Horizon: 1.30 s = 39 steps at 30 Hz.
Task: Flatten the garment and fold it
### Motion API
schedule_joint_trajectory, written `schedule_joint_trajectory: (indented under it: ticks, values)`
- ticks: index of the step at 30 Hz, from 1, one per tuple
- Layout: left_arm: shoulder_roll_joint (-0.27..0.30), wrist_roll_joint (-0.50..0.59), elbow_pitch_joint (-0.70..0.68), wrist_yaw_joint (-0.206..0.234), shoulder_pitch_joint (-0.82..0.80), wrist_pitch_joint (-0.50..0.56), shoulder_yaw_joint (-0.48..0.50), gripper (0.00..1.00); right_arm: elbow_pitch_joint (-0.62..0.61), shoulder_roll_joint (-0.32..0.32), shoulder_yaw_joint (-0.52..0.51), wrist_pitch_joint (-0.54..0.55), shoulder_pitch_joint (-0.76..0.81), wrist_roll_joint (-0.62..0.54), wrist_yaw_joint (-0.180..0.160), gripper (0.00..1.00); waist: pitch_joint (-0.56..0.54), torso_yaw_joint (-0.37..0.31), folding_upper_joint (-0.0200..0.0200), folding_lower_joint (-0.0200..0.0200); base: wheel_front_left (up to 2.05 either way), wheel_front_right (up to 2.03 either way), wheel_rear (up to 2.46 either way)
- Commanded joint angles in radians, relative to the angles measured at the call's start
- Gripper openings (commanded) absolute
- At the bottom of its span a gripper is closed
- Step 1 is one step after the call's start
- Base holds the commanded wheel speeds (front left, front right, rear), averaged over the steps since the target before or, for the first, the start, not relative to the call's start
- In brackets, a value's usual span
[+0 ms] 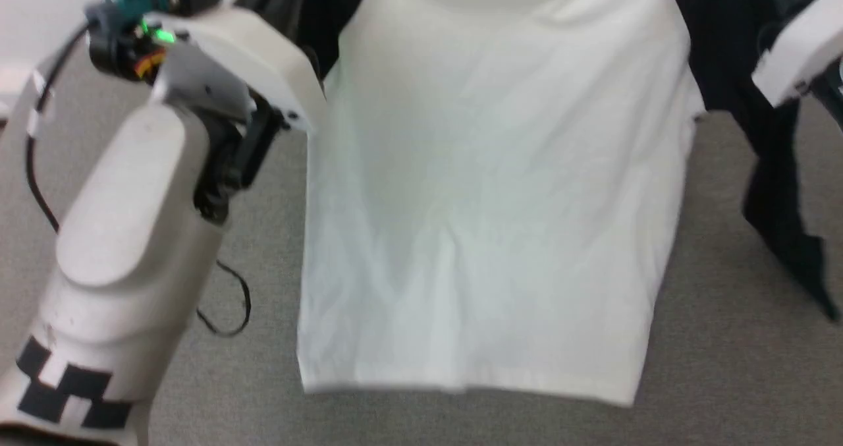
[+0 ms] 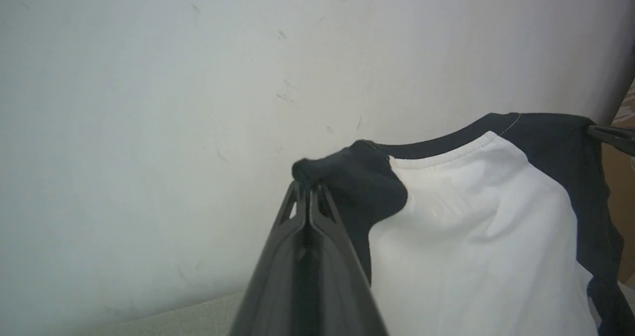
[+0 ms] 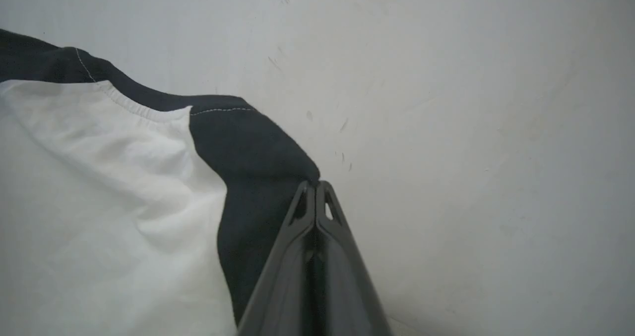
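Left gripper [image 2: 308,187]: your two dark fingers are squeezed tight together, pinching a bunch of black shoulder cloth on the T-shirt [image 2: 476,217].
Right gripper [image 3: 315,184]: shut tight too, nipping the other black shoulder right at its edge.
Where the T-shirt is: up in the air, hanging between your two grippers with the white body down. Its bottom hem [image 1: 461,387] is low over the grey carpet floor [image 1: 724,367] (you cannot tell if it touches).
Why you hold it this way: one pinch on each shoulder likely lets the shirt's own weight pull it straight. That looks like the flatten part, before it is laid down to fold.
What the head view adds: the whole white body hanging quite smooth, a black sleeve [image 1: 784,235] dangling loose on your right, and your pale left arm [image 1: 132,202].
What the wrist views add: both pinches up close, the stitched neck seam, and the pale wall [image 2: 149,102] behind. The left wrist view also catches the other gripper's tip at the far shoulder.
Watch out: the right pinch has little cloth in it, so it might slip.
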Motion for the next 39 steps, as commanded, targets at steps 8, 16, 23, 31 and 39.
schedule_joint_trajectory:
  ticks: [8, 16, 23, 31, 39]
  values:
    - [-0.002, 0.002, 0.105, -0.013, -0.190, 0.052, 0.019, 0.00, 0.016, 0.087, -0.031, 0.073, -0.134, -0.065, -0.002, 0.00, -0.183, -0.075, 0.0000, 0.0002, 0.00, 0.00, 0.00]
    - [0.006, -0.014, 0.148, -0.010, -0.286, 0.125, 0.029, 0.00, -0.004, 0.118, -0.029, 0.157, -0.201, -0.044, -0.002, 0.00, -0.176, -0.092, 0.0000, 0.0002, 0.00, 0.00, 0.00]
    - [0.024, -0.015, 0.129, 0.013, -0.321, 0.213, 0.019, 0.00, -0.035, 0.103, -0.026, 0.228, -0.248, -0.017, -0.002, 0.00, -0.100, -0.112, 0.0000, 0.0002, 0.00, 0.00, 0.00]
    - [-0.026, 0.016, 0.130, 0.094, -0.462, 0.219, 0.035, 0.00, -0.006, 0.094, -0.064, 0.271, -0.377, -0.031, -0.002, 0.00, 0.132, -0.116, 0.0000, 0.0002, 0.00, 0.00, 0.00]
    - [-0.111, 0.110, 0.225, 0.154, -0.739, 0.073, 0.041, 0.00, 0.086, 0.102, -0.073, 0.186, -0.626, -0.140, -0.002, 0.00, 0.354, -0.096, 0.0000, 0.0002, 0.00, 0.00, 0.00]
